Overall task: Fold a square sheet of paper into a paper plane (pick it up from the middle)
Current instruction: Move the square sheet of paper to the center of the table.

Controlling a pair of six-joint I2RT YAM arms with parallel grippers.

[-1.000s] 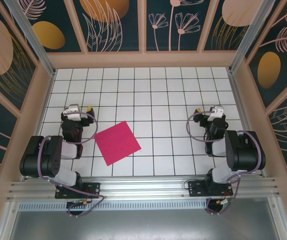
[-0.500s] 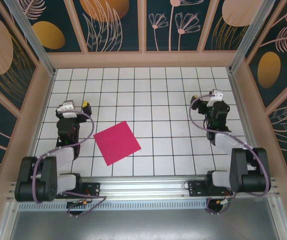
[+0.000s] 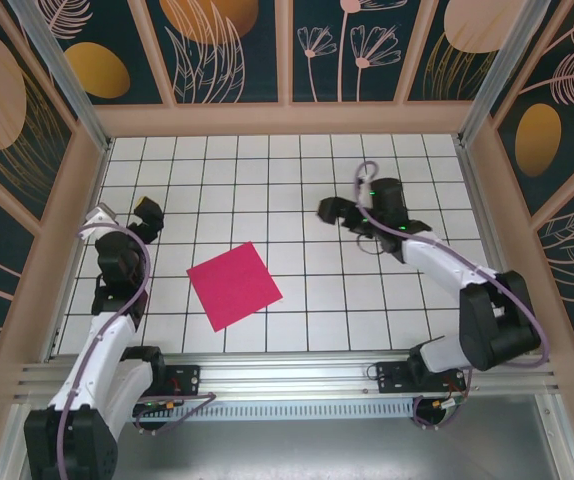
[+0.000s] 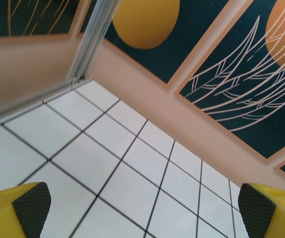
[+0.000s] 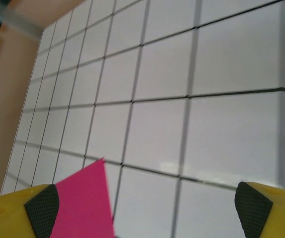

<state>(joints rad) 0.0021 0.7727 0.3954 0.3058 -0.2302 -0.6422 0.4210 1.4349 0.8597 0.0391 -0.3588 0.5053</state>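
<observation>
The square sheet of paper (image 3: 234,285) lies flat on the tiled floor, magenta-pink and turned like a diamond, left of centre. Its far corner (image 5: 83,201) shows low in the right wrist view, near the left fingertip (image 5: 42,207). My right gripper (image 3: 333,212) hovers open over the tiles, to the right of the sheet and farther back, facing it, with nothing between its fingers (image 5: 147,210). My left gripper (image 3: 127,214) is raised at the left side, open and empty (image 4: 142,210), aimed at the far left corner of the enclosure. No paper plane is in view.
Peach-framed walls with dark leaf panels (image 3: 287,50) enclose the white tiled floor (image 3: 297,170). An aluminium post (image 4: 90,42) stands in the far left corner. A metal rail (image 3: 287,380) holding both arm bases runs along the near edge.
Both arms have unfolded from rest. The right gripper swung left toward the middle of the floor; the left gripper rose and shifted left. The sheet has not moved.
</observation>
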